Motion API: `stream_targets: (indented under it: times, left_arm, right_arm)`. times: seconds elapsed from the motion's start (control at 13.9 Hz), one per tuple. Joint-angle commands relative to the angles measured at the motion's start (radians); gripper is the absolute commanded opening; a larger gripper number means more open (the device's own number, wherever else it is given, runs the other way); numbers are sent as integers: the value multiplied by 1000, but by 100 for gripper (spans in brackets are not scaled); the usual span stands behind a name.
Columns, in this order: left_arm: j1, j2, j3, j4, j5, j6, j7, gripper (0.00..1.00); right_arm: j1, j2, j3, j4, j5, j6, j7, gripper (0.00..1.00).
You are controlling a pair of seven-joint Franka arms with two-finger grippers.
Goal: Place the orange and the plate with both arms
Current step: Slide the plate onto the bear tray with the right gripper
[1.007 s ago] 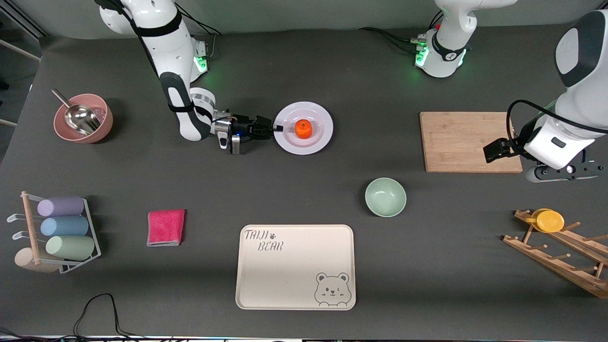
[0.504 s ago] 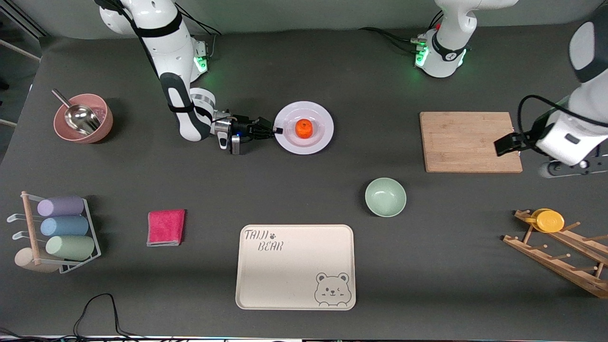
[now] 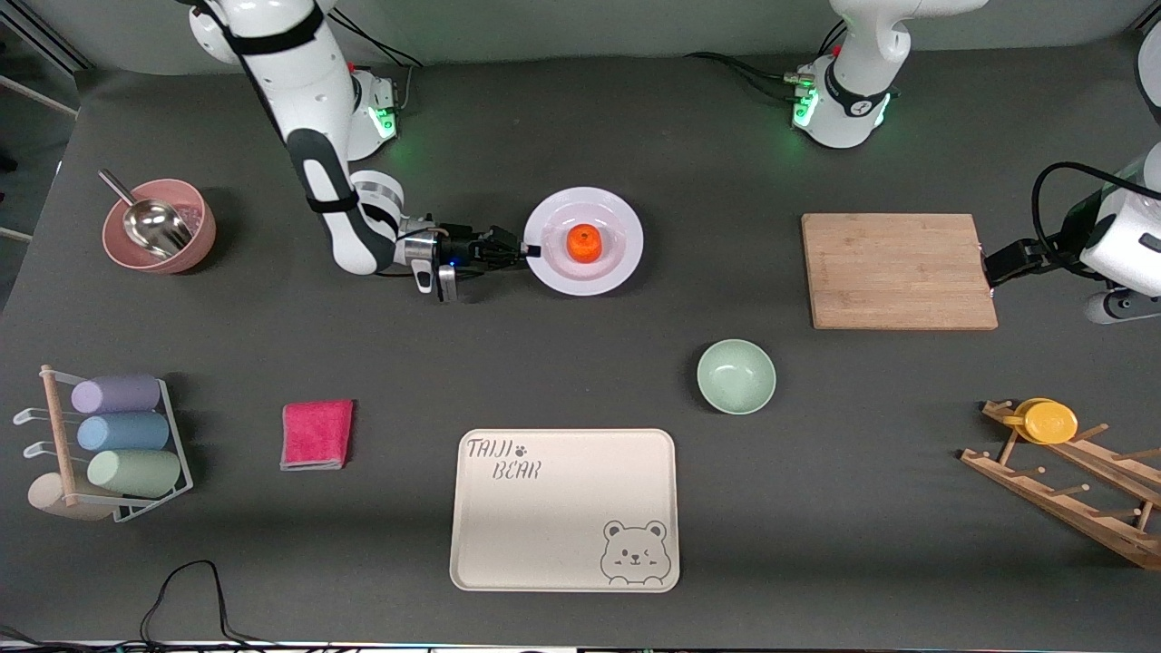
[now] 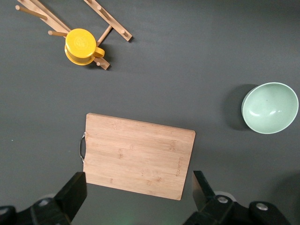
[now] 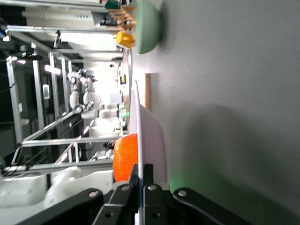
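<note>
While the right tool (image 3: 524, 248) reaches in level from the right arm's end of the tabletop (image 3: 580, 363), its 2 fingers are pinched together on the rim of the white plate (image 3: 626, 238). In the right wrist view the rim runs edge-on between the fingertips (image 5: 140, 174). The plate is round, so it has no long axis, and its open face points up. It shows between the pink bowl (image 3: 195, 240) and the wooden cutting board (image 3: 898, 270), farther from the front camera than the green bowl (image 3: 736, 376). The orange (image 3: 583, 242) sits at the plate's middle, its stem end up. The left tool (image 4: 138, 199) hangs over the cutting board's edge toward the left arm's end, its 2 fingers spread wide apart with nothing between them
</note>
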State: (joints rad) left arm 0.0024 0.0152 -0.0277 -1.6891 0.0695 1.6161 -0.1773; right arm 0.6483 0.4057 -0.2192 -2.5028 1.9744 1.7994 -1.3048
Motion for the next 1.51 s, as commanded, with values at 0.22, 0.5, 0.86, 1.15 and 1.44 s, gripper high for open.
stream_targets:
  times: [0.22, 0.5, 0.86, 1.15, 1.44]
  left_arm:
    - [2, -1, -11, 11, 16, -16, 4, 100]
    - [1, -1, -17, 11, 15, -19, -10, 100]
    - [1, -1, -18, 11, 13, -27, -8, 100]
    - [2, -1, -17, 20, 13, -47, -8, 100]
    - [-1, 6, -18, 25, 13, -47, -11, 100]
  right_arm:
    - [-179, -297, 4, 36, -342, 66, 332, 0]
    - [-203, -248, 4, 168, -382, 63, 433, 0]
    - [-234, 109, -2, 586, -367, 55, 464, 0]
    - [-254, 382, -8, 982, -257, 55, 594, 0]
    - [-288, 626, -23, 1382, -206, 66, 746, 0]
